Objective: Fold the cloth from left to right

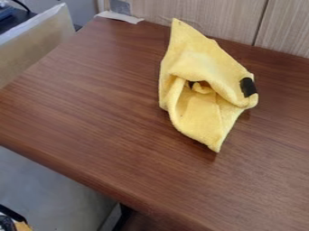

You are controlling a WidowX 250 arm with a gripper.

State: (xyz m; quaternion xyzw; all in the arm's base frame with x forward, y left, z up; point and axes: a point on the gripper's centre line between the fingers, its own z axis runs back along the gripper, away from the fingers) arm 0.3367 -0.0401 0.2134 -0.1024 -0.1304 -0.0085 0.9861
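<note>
Yellow cloth (199, 119) sits rumpled on the brown bench (91, 103), right of centre and towards the far side; one pointed corner aims at the wooden panel (205, 11) behind, another comes down towards the near side, and a black patch (248, 87) marks its right edge. Whether I am clenched or released, I cannot tell.

The middle is heaped; a thick fold arches over a shadowed hollow, and below it a flatter part spreads towards the near corner. I judge the folding only partly done at best, for I see no clean crease and no flat, matched edges; the step in hand looks to be bringing the left side over to the right.

It should handle light, soft and limp, with a slightly fuzzy nap that ought to grip well; nothing fragile, though it will sag wherever I leave it unsupported. I would pinch the loose left edge, about midway along, taking one layer only; then lift low and carry it right, towards the patch. A deep bite could catch the heap as well and drag the whole bundle across the wood; a shallow one might let the edge slip.
</note>
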